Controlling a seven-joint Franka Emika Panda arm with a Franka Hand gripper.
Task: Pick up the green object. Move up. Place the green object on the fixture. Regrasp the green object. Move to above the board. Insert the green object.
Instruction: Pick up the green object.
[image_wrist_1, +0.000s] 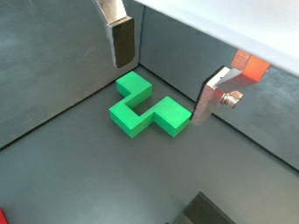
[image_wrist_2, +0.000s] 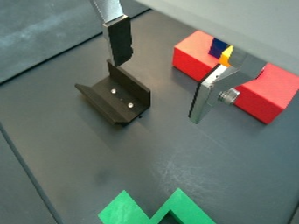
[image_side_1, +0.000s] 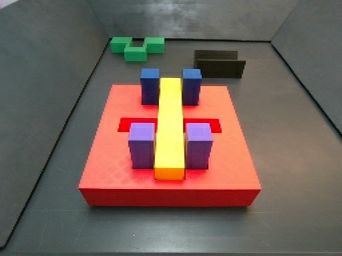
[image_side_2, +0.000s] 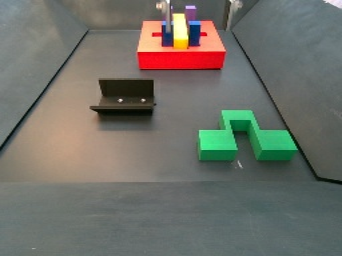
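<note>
Step 1, pick-up pending: hand (image_wrist_1: 163, 79) hangs wide open, empty, above green object (image_wrist_1: 147, 108), which lies on floor at frame centre. Next: descend w/ fingers straddling block, close.

Dark grey matte floor (image_side_2: 80, 130), faint sheen; grey side walls (image_side_1: 54, 45) slope up around it.

floor (image_side_2: 80, 120): dark grey | on it: board (image_side_2: 181, 58), fixture (image_side_2: 126, 97), green object (image_side_2: 245, 139) | gripper (image_wrist_1: 163, 74) above
</note>
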